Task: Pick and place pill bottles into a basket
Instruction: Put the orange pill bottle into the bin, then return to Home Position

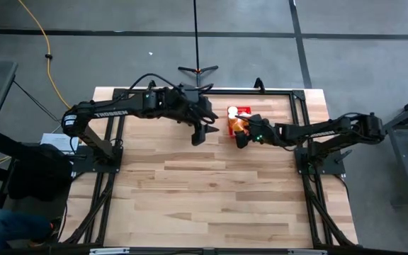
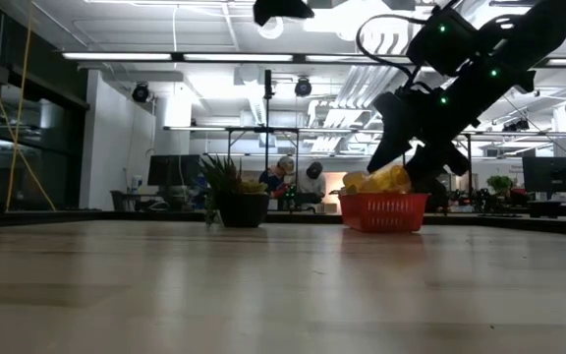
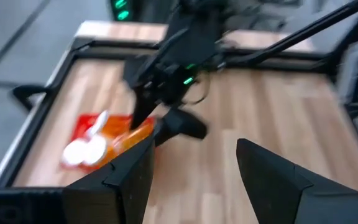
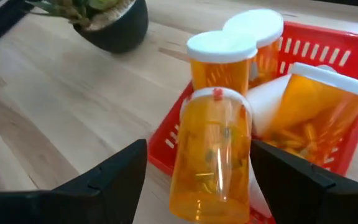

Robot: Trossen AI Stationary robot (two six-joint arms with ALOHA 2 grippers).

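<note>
The red basket [image 1: 244, 111] [image 4: 319, 46] stands at the table's far middle and holds several orange pill bottles with white caps; two stand upright [image 4: 221, 59], one lies on its side [image 4: 319, 106]. Another bottle [image 4: 213, 155] leans tilted over the basket's near rim, its bottom toward my right gripper [image 4: 197, 149] [image 1: 241, 139]. That gripper is open, one finger on each side of the bottle. My left gripper [image 3: 194, 168] [image 1: 198, 134] hangs open above the table, left of the basket, with nothing between its fingers. My right gripper's fingers stand on either side of the tilted bottle's body [image 4: 191, 168], coming slanting down from the table's right. A gap shows beside one finger [image 4: 126, 168]; whether the other finger [image 4: 284, 174] touches the bottle I cannot tell. The bottle rests on the basket's rim and on other bottles.
A small potted plant in a dark pot [image 4: 107, 22] [image 2: 234, 202] stands just left of the basket, under my left arm. A black metal frame [image 1: 299, 120] runs round the table's edges. Bare wood [image 1: 211, 198] fills the near half of the table.
</note>
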